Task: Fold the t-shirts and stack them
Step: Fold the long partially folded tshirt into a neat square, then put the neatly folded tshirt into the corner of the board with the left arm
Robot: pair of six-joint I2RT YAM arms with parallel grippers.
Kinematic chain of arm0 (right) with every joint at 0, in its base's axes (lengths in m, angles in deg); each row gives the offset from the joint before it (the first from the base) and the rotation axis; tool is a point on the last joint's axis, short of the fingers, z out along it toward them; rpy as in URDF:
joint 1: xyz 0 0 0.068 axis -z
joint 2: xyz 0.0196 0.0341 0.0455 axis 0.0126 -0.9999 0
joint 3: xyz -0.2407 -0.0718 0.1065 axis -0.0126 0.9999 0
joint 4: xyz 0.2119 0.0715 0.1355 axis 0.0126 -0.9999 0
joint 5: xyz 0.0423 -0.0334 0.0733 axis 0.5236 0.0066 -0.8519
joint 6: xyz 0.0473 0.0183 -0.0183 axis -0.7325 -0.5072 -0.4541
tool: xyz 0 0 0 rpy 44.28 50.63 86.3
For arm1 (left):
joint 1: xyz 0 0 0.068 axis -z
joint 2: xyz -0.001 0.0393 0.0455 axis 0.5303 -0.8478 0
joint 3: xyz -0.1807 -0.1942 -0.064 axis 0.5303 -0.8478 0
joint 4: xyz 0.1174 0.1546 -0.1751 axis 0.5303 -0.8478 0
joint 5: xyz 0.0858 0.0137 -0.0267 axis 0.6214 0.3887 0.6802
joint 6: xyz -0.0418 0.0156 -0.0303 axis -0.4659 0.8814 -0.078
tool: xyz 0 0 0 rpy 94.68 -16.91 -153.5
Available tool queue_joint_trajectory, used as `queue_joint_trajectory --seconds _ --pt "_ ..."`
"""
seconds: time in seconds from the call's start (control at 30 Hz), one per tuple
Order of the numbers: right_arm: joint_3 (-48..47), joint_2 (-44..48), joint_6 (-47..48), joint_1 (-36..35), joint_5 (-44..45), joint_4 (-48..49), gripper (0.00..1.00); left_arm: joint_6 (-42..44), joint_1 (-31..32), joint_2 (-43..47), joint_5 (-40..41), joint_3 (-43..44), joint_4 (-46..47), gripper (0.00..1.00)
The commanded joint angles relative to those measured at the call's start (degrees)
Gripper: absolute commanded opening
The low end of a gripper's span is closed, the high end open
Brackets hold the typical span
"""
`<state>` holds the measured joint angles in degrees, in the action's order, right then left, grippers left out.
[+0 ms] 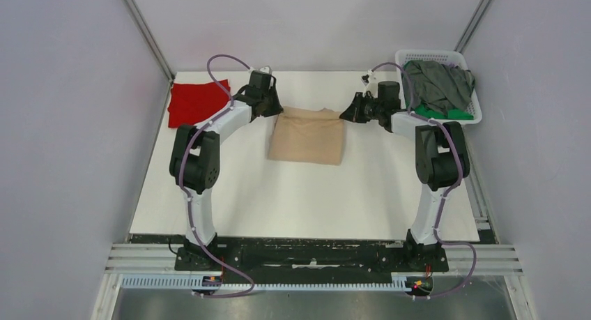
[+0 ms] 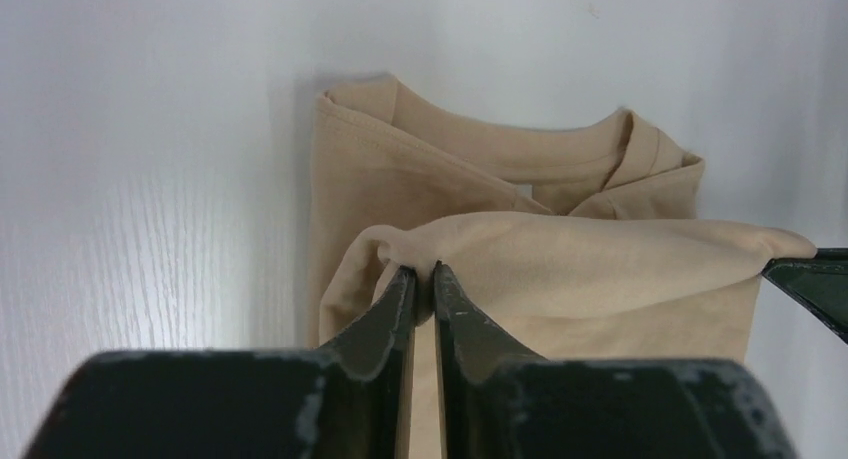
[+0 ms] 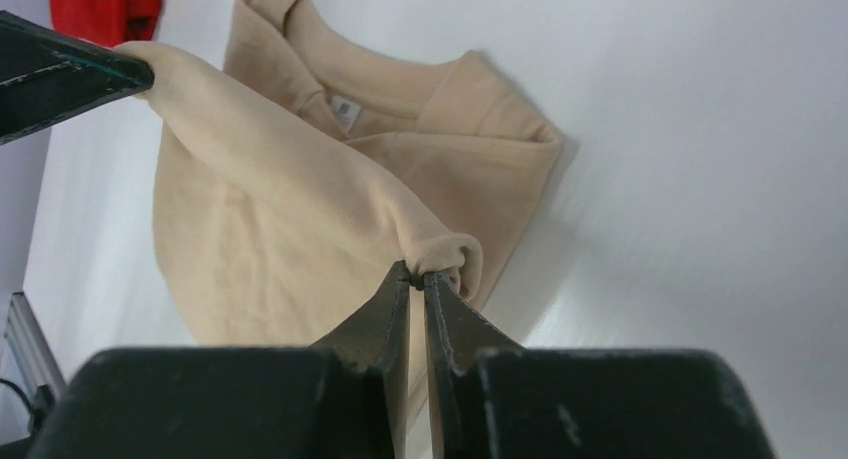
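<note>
Seen from above, a beige t-shirt (image 1: 306, 135) lies folded into a soft rectangle on the far half of a white, faintly wood-grained surface (image 1: 306, 201). Both arms' wrists cover its far corners, so the fingertips are hidden in that view. The wrist cameras show them. The left end effector (image 2: 424, 271) has its dark, tapered fingers pressed nearly together, pinching a bunched fold of the beige cloth. The right end effector (image 3: 417, 271) pinches the other end of the same fold in the same way. The cloth between them hangs as a raised, slack ridge above the rest of the shirt. Past the ridge lie the ribbed neckline and a small label whose print is too small to read. The black body of each end effector fills the bottom of its own view. A red t-shirt (image 1: 195, 100) lies flat at the far left corner, partly behind the left arm. At the far right, a white lattice basket (image 1: 432, 55) holds a crumpled dark grey shirt (image 1: 439, 83), with a green shirt (image 1: 453, 114) mostly buried under it.
</note>
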<state>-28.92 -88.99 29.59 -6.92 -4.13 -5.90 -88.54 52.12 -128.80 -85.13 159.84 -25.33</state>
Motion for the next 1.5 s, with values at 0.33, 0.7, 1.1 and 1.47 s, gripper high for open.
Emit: queue_joint_trajectory --seconds 0.33,0.7,1.1,1.47 --pt "-6.7 -0.8 1.6 0.9 -3.5 3.2 0.98 -0.3 -1.4 0.7 -9.0 6.8 2.2 1.00" --pt "4.5 1.4 -9.6 -3.8 -12.1 20.7 0.98 -7.5 -0.8 -4.0 -16.1 4.0 7.8 1.00" --pt "-7.1 -19.5 -19.5 -5.3 -10.0 23.5 0.98 -12.7 -0.6 -15.7 -9.9 11.0 0.3 1.00" --pt "23.0 2.7 -7.5 -6.4 -3.6 15.7 0.98 -10.8 7.1 4.0 -5.3 -17.3 -0.2 1.00"
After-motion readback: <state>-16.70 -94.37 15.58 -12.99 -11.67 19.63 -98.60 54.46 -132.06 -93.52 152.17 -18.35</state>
